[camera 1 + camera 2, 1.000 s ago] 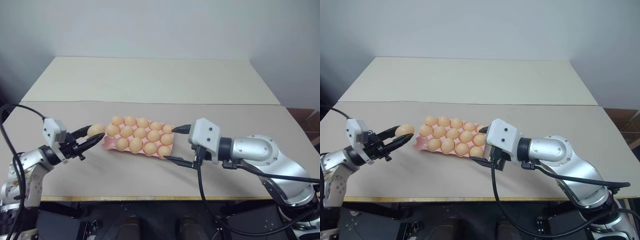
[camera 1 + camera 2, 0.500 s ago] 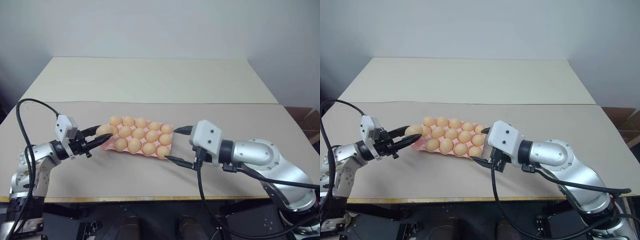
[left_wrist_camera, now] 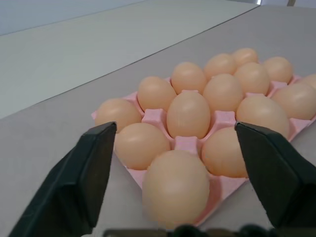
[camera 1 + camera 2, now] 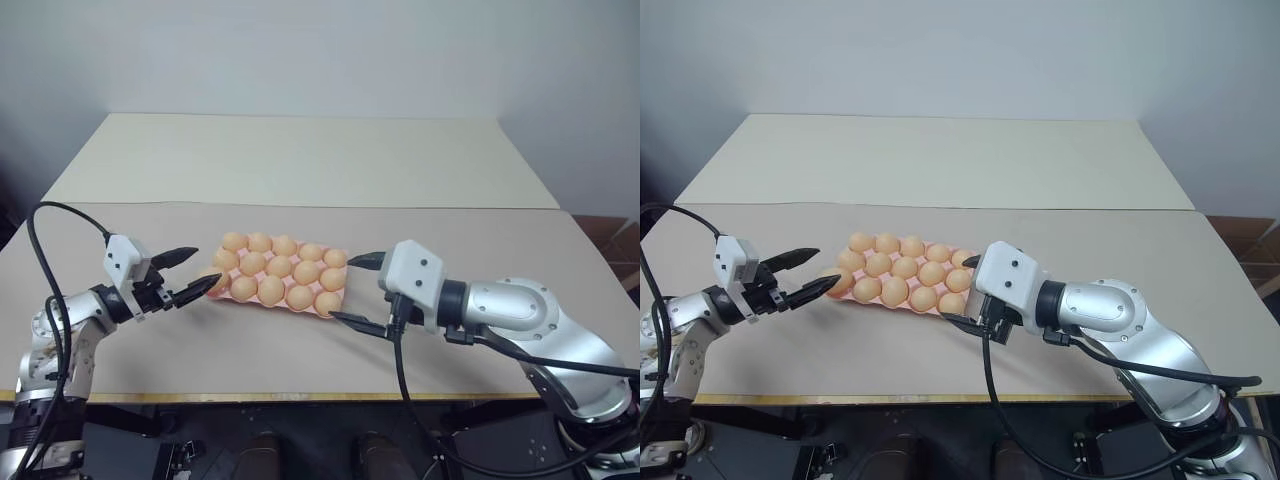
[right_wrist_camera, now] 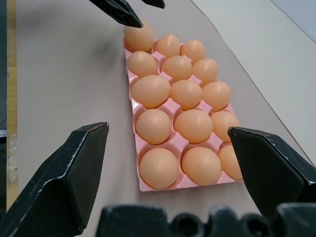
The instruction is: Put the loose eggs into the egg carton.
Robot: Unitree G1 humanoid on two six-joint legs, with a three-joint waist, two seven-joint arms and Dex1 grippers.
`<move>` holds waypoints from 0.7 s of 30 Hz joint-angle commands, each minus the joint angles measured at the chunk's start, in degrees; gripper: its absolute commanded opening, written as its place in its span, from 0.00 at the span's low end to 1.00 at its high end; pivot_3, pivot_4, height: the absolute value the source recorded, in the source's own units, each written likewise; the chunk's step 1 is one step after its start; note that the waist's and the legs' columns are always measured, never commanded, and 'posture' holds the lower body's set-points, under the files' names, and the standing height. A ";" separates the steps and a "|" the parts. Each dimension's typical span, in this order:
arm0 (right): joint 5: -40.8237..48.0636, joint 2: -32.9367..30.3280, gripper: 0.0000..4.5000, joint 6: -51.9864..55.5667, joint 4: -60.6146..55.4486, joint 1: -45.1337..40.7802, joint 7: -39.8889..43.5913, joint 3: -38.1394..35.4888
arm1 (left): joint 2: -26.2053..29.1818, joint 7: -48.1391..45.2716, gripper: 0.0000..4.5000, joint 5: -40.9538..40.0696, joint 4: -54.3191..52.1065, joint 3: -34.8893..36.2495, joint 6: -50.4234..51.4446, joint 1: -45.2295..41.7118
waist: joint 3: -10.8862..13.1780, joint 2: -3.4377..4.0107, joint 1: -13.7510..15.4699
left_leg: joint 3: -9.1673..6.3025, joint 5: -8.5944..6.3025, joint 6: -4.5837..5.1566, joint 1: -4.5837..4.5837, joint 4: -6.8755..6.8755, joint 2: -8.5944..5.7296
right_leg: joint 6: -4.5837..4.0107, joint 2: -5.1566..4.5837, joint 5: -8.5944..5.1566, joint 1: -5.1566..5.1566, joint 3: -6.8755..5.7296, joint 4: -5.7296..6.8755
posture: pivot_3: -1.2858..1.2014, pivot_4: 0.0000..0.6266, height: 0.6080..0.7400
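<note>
The pink egg carton (image 4: pixel 318 311) lies on the brown table between my two grippers, with a tan-orange egg in every cup I can see. My left gripper (image 4: pixel 201 269) is open at the carton's left end. Between its fingers, untouched, one egg (image 3: pixel 175 187) rests in the nearest corner cup. My right gripper (image 4: pixel 346 289) stands open at the carton's right end, fingers apart on either side of that end and holding nothing. The right wrist view looks along the carton (image 5: pixel 132 103) to the left fingertips (image 5: pixel 118 12) at the far end.
The carton sits on a brown table top (image 4: pixel 260 350) whose front edge runs close below both arms. A cream table (image 4: pixel 300 160) adjoins it at the back. Black cables (image 4: pixel 400 380) hang from both wrists.
My left gripper was shut on an egg at the carton's left end; it has opened, and the egg now rests in the corner cup. The right arm has kept still.
</note>
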 commanded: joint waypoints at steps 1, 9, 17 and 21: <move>-0.30 -0.45 1.00 -0.86 -1.21 -0.78 -0.02 -1.18 | 0.55 0.05 0.99 0.17 -0.69 1.42 -2.16 -0.82 | 0.00 0.00 0.00 | 0.00 0.00 0.00 0.00 0.00 0.00 | 0.00 0.00 0.00 0.00 0.00 0.00 | 0.52 0.24 1.00; 0.14 -1.15 1.00 -0.74 -1.55 -0.55 0.41 -1.92 | 4.40 -3.18 0.99 -5.20 -7.78 7.06 1.46 4.38 | 0.00 0.00 -0.16 | 0.00 0.00 0.00 0.00 0.00 0.03 | 0.00 0.00 0.00 -0.01 0.01 -0.01 | 0.52 0.24 1.00; 2.51 -6.65 1.00 -3.31 0.67 1.55 7.29 -7.51 | 12.20 -7.98 0.99 -9.07 -17.38 16.49 6.66 15.58 | 0.02 0.03 0.05 | 0.01 0.00 0.00 0.02 -0.01 0.05 | 0.00 -0.02 0.00 -0.01 0.00 -0.03 | 0.52 0.24 1.00; 3.51 -12.17 1.00 -7.22 3.57 3.89 14.05 -11.88 | 14.82 -9.91 0.99 -9.42 -20.39 21.78 8.20 19.67 | 0.02 0.03 0.20 | 0.04 0.00 0.00 0.02 -0.01 0.04 | 0.00 -0.05 -0.01 0.03 -0.01 -0.09 | 0.52 0.24 1.00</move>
